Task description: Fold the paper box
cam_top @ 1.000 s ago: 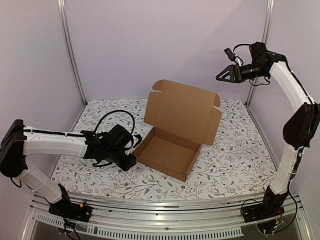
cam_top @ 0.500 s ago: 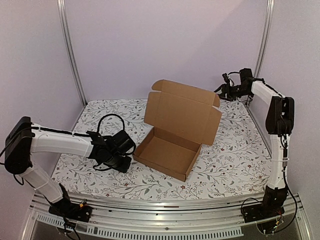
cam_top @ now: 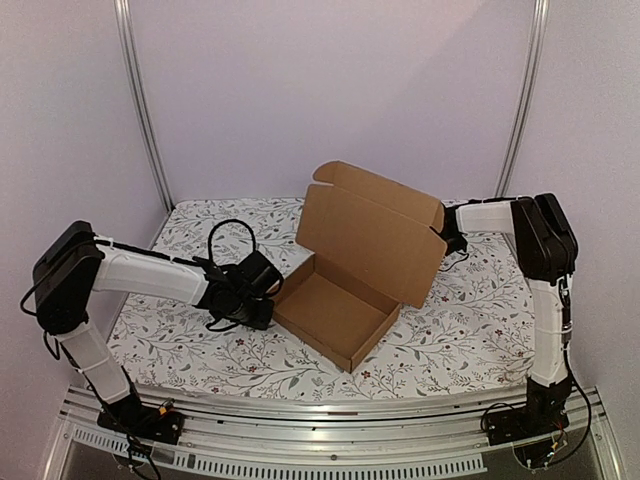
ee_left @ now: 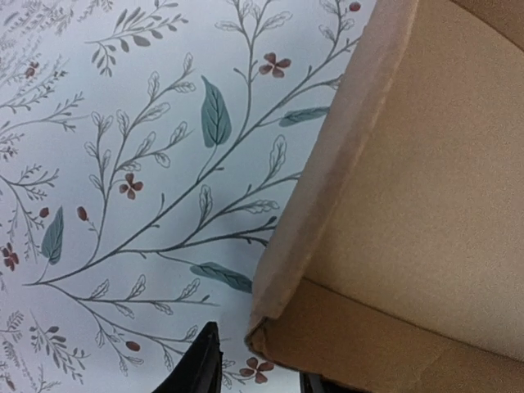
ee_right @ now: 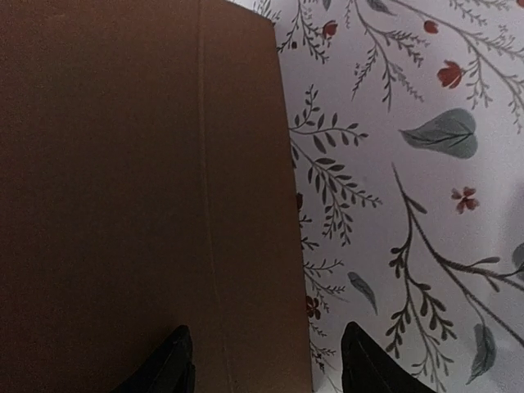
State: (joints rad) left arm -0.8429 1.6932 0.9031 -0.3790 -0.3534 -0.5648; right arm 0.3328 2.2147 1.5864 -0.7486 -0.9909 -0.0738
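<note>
Box (cam_top: 340, 310) sits mid-table (cam_top: 470, 320), tray open, lid standing up on its far side. Left gripper (ee_left: 258, 378) at the tray's left corner, both fingers outside the wall; can't tell if it's touching. Right gripper (ee_right: 266, 364) behind the lid's right edge, fingers spread.

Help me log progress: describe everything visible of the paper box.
The paper box is plain brown cardboard, unprinted, standing on the floral tablecloth. Its shallow tray is formed, walls up and empty; the lid stands upright behind it, a flap angled at its top. The left gripper is just outside the tray's left corner and the right gripper straddles the lid's right edge, both open; contact is unclear.
</note>
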